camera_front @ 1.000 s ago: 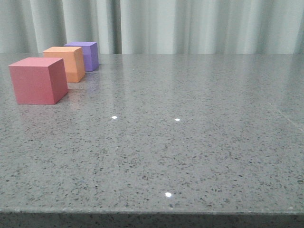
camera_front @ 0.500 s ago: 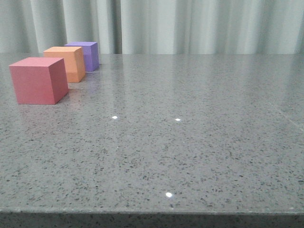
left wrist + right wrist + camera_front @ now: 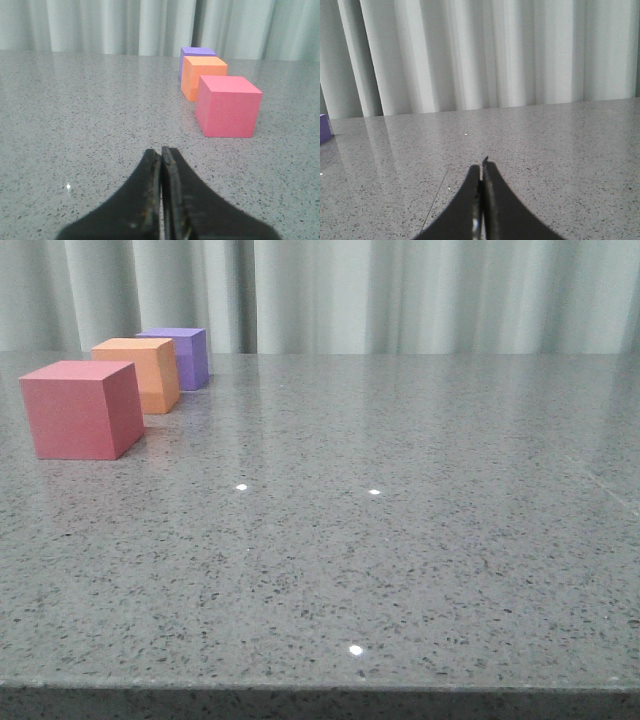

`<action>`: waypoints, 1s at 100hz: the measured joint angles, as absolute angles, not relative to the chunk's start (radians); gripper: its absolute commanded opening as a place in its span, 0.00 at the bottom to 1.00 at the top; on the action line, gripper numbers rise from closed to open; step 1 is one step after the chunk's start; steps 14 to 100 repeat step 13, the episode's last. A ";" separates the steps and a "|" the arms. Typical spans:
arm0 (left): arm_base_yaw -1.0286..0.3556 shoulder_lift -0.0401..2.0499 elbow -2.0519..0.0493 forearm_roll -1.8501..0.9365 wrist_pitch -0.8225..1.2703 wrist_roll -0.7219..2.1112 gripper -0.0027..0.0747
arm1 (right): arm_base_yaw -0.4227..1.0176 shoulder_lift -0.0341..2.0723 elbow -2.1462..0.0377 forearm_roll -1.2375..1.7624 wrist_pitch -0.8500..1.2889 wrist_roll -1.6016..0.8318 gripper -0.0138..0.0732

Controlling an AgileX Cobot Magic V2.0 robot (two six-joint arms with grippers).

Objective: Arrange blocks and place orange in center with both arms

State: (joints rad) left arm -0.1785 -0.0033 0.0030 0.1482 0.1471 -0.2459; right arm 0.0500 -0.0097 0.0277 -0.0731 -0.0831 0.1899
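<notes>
Three cubes stand in a row at the far left of the grey speckled table (image 3: pixel 400 540): a red-pink cube (image 3: pixel 80 408) nearest, the orange cube (image 3: pixel 140 373) in the middle, a purple cube (image 3: pixel 182 356) farthest. They also show in the left wrist view: red-pink (image 3: pixel 227 106), orange (image 3: pixel 202 76), purple (image 3: pixel 196 53). My left gripper (image 3: pixel 161 151) is shut and empty, low over the table, short of the red-pink cube. My right gripper (image 3: pixel 481 167) is shut and empty; only an edge of the purple cube (image 3: pixel 324 128) shows in its view. Neither gripper shows in the front view.
Pale pleated curtains (image 3: pixel 400 295) hang behind the table's far edge. The table's front edge (image 3: pixel 320 685) runs along the bottom of the front view. A thin seam line (image 3: pixel 440 190) crosses the tabletop near my right gripper.
</notes>
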 measured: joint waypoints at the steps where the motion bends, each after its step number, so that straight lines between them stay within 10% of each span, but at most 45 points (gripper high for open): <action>1: -0.178 -0.003 0.003 0.148 0.147 -0.246 0.01 | 0.050 -0.010 0.028 -0.073 -0.083 0.190 0.08; 100: -0.178 -0.003 0.003 0.148 0.147 -0.246 0.01 | 0.050 -0.010 0.028 -0.073 -0.083 0.190 0.08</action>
